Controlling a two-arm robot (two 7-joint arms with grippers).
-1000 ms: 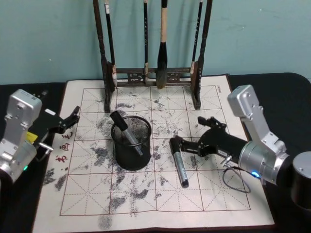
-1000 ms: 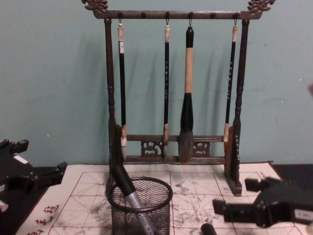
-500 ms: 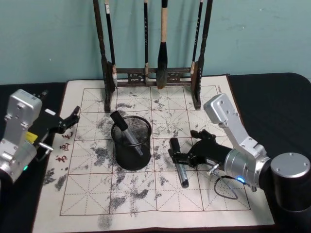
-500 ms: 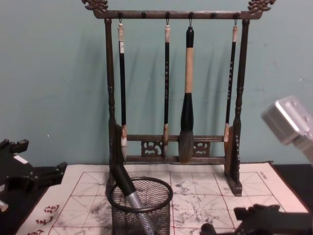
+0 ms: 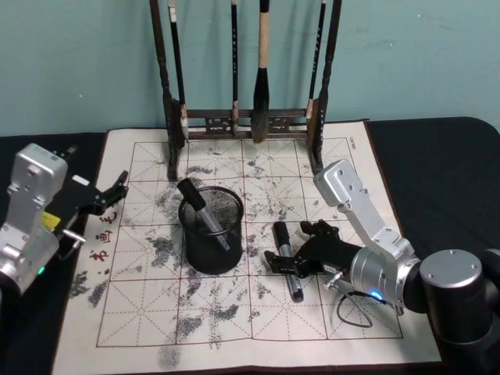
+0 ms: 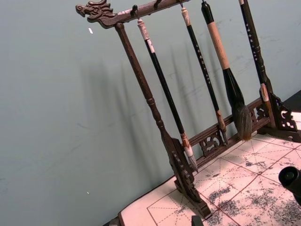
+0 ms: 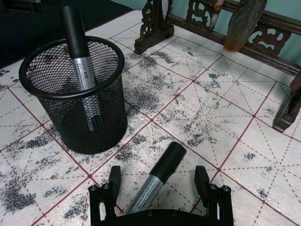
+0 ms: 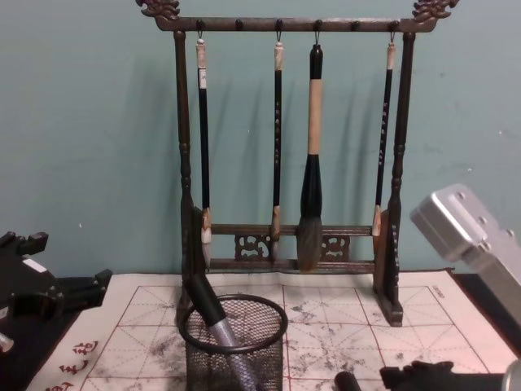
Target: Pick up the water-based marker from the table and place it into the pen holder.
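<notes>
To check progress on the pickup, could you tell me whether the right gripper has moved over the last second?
Yes. The right gripper has moved left toward the pen holder, now straddling the marker.

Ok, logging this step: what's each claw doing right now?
Left claw: open, empty, parked on the left.
Right claw: open, straddling the marker lying flat, not gripping.

My right claw (image 7: 157, 173) is reading as matt black plastic, with the arm casing (image 5: 344, 187) as brushed silver metal. The marker (image 7: 155, 181) is showing a smooth black cap and a silvery barrel. The pen holder (image 7: 89, 127) is looking like matt black wire-mesh metal. The mat (image 5: 156, 312) is looking like rough, ink-stained paper. The brush rack (image 5: 242, 121) is showing dark carved wood with a slight sheen. The surface (image 5: 437, 156) is looking matt black and cloth-like.
</notes>
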